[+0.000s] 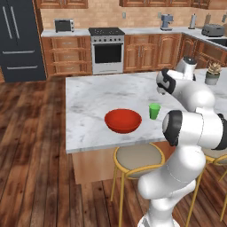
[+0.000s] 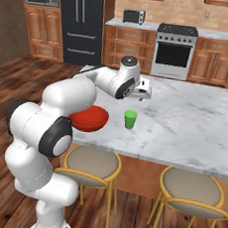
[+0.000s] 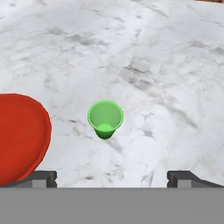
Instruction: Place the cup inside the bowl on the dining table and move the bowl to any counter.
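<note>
The small green cup [image 1: 154, 111] [image 2: 130, 119] [image 3: 105, 119] stands upright and empty on the marble dining table [image 1: 93, 97] [image 2: 195, 119] [image 3: 153, 65], near its front edge. Just to its left sits the wide red bowl [image 1: 123, 120] [image 2: 90, 118] [image 3: 19, 135], apart from the cup and empty. My gripper [image 2: 141, 98] [image 3: 112, 177] hangs above the table, a little behind and over the cup, looking down at it. It is open with nothing between its fingertips [image 3: 41, 178], which stand wide apart to either side of the cup in the hand view.
Two round stools [image 2: 88, 163] [image 2: 190, 191] stand at the table's near edge. A potted plant [image 1: 213, 73] sits on the table's far right. Behind are the counter [image 1: 66, 32] over wooden cabinets, a stove [image 1: 106, 48] and a dark fridge [image 1: 20, 40].
</note>
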Robot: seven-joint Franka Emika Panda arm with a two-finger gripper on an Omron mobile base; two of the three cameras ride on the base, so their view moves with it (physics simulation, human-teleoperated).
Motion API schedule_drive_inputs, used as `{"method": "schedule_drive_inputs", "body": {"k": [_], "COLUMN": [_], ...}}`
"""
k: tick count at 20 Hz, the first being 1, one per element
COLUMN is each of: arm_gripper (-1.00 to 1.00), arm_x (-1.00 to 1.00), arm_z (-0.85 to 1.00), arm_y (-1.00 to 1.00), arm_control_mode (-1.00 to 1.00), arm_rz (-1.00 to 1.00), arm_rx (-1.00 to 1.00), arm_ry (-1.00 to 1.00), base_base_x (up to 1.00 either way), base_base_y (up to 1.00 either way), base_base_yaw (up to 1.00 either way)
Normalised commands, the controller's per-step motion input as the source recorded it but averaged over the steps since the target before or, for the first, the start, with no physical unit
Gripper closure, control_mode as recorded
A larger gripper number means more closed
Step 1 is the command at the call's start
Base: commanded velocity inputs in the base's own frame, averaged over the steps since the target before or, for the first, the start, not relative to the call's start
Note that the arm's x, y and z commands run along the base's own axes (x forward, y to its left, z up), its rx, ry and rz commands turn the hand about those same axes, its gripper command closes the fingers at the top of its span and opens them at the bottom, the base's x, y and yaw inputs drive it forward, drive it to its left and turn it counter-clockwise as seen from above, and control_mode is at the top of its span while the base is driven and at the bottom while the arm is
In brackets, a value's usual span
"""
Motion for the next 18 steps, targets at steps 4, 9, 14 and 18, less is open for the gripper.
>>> {"method": "schedule_drive_inputs", "body": {"k": [4, 9, 14, 18], "arm_gripper": [-1.0, -1.0, -1.0, -1.0], "arm_x": [0.0, 0.0, 0.0, 0.0], "arm_z": [-0.09, -0.09, -0.06, 0.0], "arm_y": [0.0, 0.0, 0.0, 0.0], "arm_control_mode": [-1.0, -1.0, -1.0, -1.0], "arm_rz": [0.0, 0.0, 0.0, 0.0], "arm_rx": [0.0, 0.0, 0.0, 0.0], "arm_ry": [0.0, 0.0, 0.0, 0.0], "base_base_x": [0.0, 0.0, 0.0, 0.0], "base_base_y": [0.0, 0.0, 0.0, 0.0], "base_base_yaw": [0.0, 0.0, 0.0, 0.0]}}
